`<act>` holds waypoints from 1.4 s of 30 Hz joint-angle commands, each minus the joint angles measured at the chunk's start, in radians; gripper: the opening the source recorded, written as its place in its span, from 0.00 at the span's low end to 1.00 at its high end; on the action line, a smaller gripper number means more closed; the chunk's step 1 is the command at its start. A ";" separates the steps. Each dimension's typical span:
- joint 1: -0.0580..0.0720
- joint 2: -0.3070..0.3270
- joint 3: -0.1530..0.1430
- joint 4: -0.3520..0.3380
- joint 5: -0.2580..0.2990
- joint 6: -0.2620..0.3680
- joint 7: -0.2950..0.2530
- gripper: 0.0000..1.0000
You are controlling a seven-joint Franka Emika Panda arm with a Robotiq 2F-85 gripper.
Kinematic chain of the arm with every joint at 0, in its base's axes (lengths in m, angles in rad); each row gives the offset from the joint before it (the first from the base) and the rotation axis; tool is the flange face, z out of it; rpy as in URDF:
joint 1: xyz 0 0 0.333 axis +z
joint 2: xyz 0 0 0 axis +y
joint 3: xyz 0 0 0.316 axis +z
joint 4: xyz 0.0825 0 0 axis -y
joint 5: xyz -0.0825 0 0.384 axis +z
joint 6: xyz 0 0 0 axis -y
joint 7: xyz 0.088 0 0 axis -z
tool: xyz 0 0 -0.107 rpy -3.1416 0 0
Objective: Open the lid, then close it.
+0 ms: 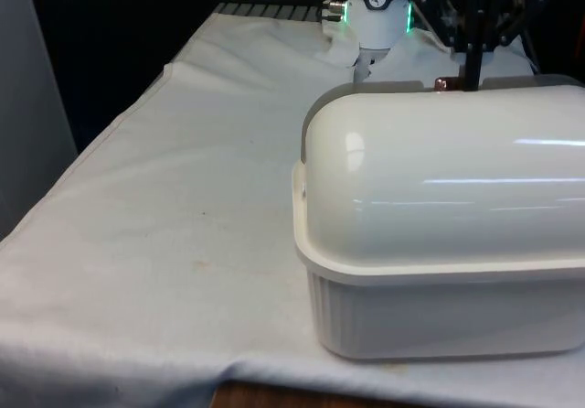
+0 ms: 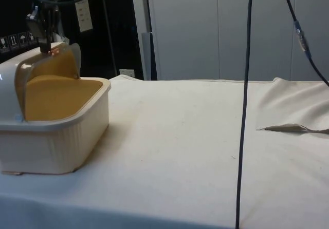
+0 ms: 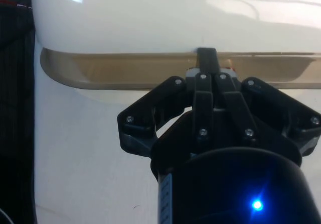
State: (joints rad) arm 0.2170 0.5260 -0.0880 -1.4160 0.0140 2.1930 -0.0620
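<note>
Bread box sits at the near end of the table, on the front view's right, with its back turned to that camera; cream ribbed base, glossy domed white lid over it. In the side view the box stands at the picture's left on the white cloth, and the lid is rolled back over the dome, leaving the tan interior exposed through a wide front opening. A translucent lip of the lid stands raised above that opening. Gripper hangs directly above the box, pointing down, its tips meeting the lid's raised front edge at a small copper-coloured handle. Front view has the gripper behind the dome's crest, the handle just beside it. In the wrist view the gripper has its fingers drawn close together, pinched on the handle at the lid's tan-tinted edge strip, with the white dome just beyond. A black cable hangs down across the side view, well apart from the box. A fold in the cloth lies far off toward the side view's right.
</note>
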 commanded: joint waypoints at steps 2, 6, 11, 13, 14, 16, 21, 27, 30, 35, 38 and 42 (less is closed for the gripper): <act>0.002 -0.001 -0.001 0.004 -0.001 -0.014 0.005 0.00; 0.005 -0.007 -0.002 0.006 -0.004 -0.020 0.009 0.00; 0.010 -0.010 -0.002 0.005 -0.005 -0.024 0.012 0.00; 0.013 -0.010 0.000 0.005 -0.004 -0.033 0.013 0.00; 0.014 -0.010 0.000 0.006 -0.003 -0.036 0.013 0.00; 0.015 -0.008 0.001 0.007 -0.002 -0.043 0.014 0.00; 0.016 -0.006 0.001 0.010 -0.001 -0.051 0.014 0.00; 0.015 -0.006 0.001 0.015 -0.001 -0.047 0.014 0.00; 0.017 -0.014 -0.002 0.031 -0.003 -0.072 0.026 0.00; 0.017 -0.012 -0.003 0.061 -0.004 -0.099 0.037 0.00; 0.017 -0.007 -0.003 0.070 -0.004 -0.101 0.041 0.00; 0.018 0.005 -0.002 0.089 -0.003 -0.103 0.049 0.00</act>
State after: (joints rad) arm 0.2330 0.5270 -0.0880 -1.3330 0.0130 2.1020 -0.0180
